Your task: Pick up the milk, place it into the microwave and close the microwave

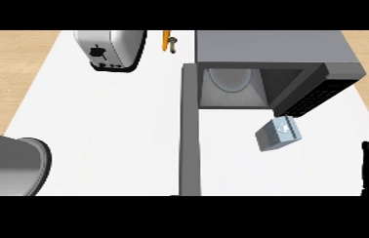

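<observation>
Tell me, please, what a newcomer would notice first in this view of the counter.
The open microwave at the upper right stands out first, its door swung out toward the viewer and a pale plate inside. Just in front of it, right of the door, the milk sits tilted on the white counter. A toaster stands at the upper left, and a rounded grey pot sits at the lower left.

Glossy metal toaster (pixel 112 49), matt grey microwave (pixel 270 49), smooth white counter (pixel 108 129), wood floor (pixel 22 71).
</observation>
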